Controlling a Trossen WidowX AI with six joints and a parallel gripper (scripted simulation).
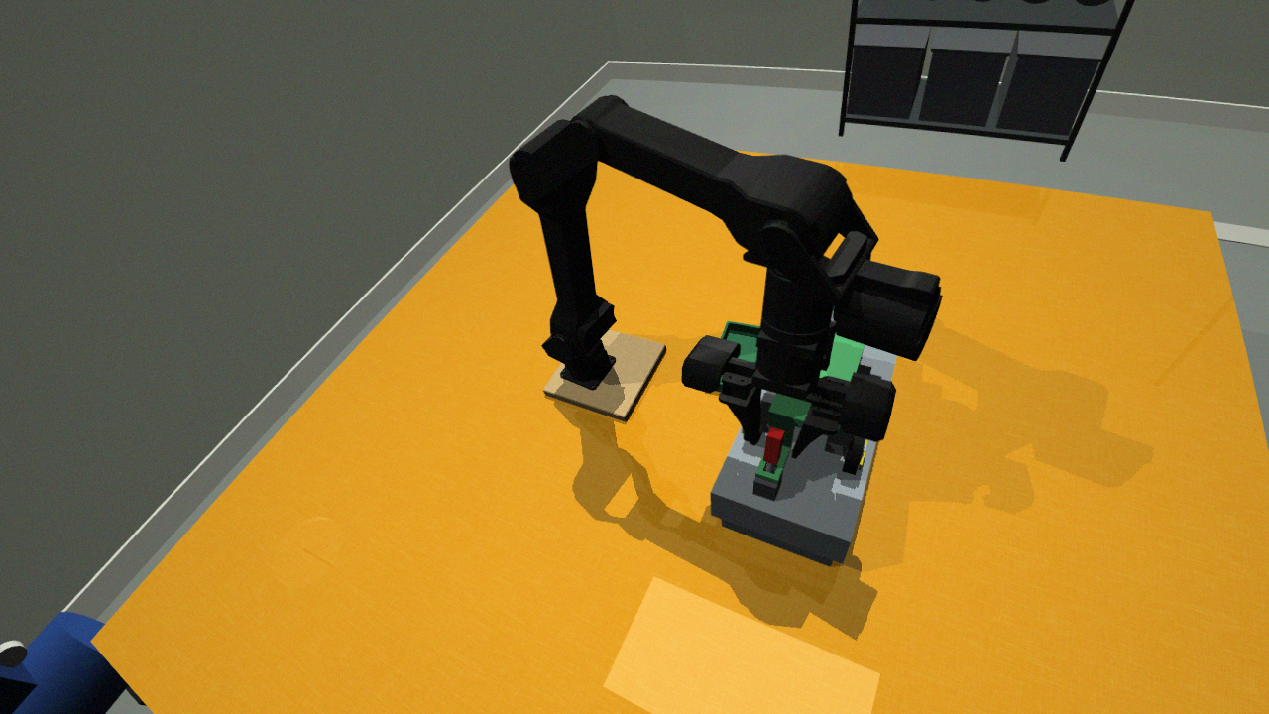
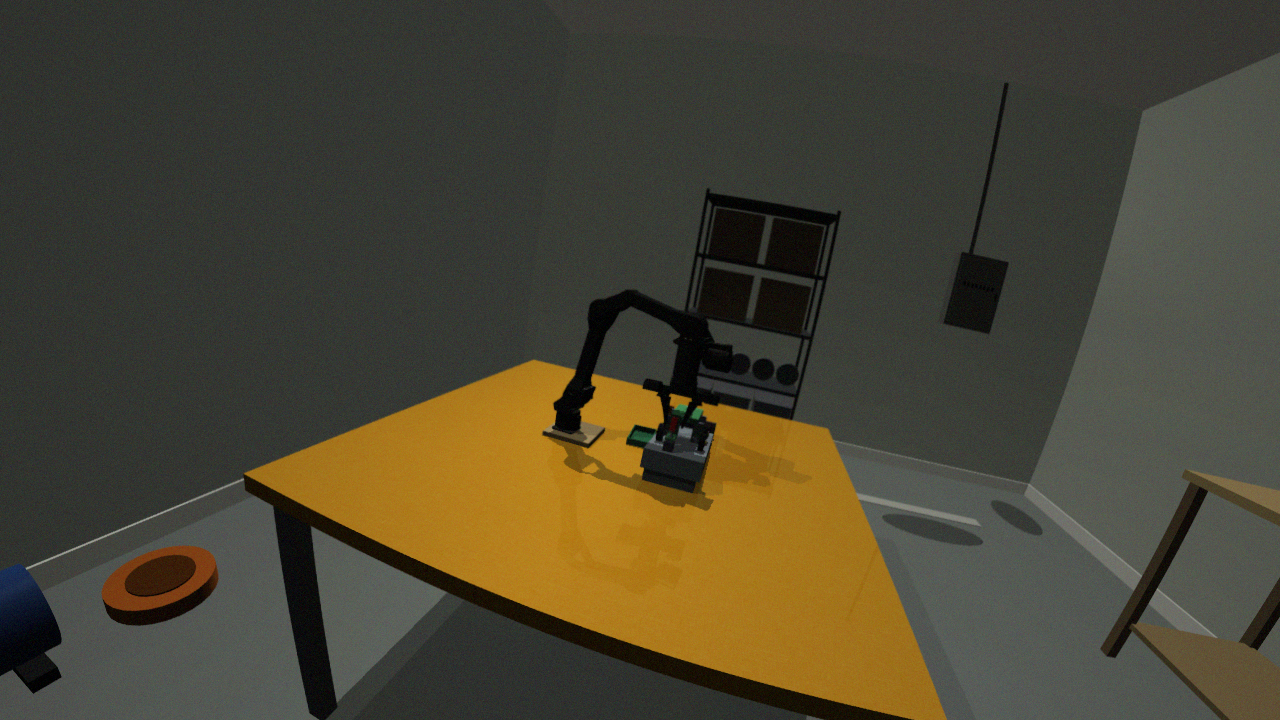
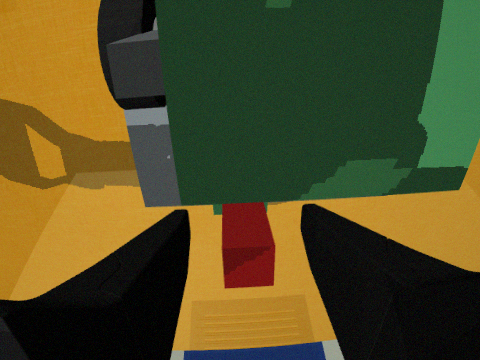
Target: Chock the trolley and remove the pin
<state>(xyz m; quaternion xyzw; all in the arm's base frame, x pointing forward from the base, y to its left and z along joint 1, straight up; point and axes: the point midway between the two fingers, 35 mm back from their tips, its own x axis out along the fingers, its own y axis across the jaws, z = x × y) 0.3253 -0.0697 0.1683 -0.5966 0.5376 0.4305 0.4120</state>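
The red-headed stop pin [image 1: 774, 443] [image 2: 674, 423] [image 3: 248, 250] stands upright in its holder at the ramp's uphill end. My gripper [image 1: 774, 448] [image 3: 246, 219] points down and is open, one finger on each side of the red head, with gaps on both sides in the wrist view. The trolley [image 1: 789, 409] [image 3: 300, 100] with its green deck stands on the grey ramp [image 1: 771, 521] [image 2: 671, 465] [image 3: 152, 170], partly behind my gripper. The green tray [image 1: 743, 342] [image 2: 639, 436] lies beside the ramp, partly hidden in the top view. The yellow chock cannot be made out; the downhill side is hidden.
The arm's base stands on a wooden board [image 1: 642, 355] [image 2: 586, 436] left of the tray. The orange table [image 1: 399, 497] [image 2: 537, 537] carries everything. The trolley's deck fills much of the wrist view, close beyond the fingertips. A shelf rack [image 1: 967, 128] stands behind the table.
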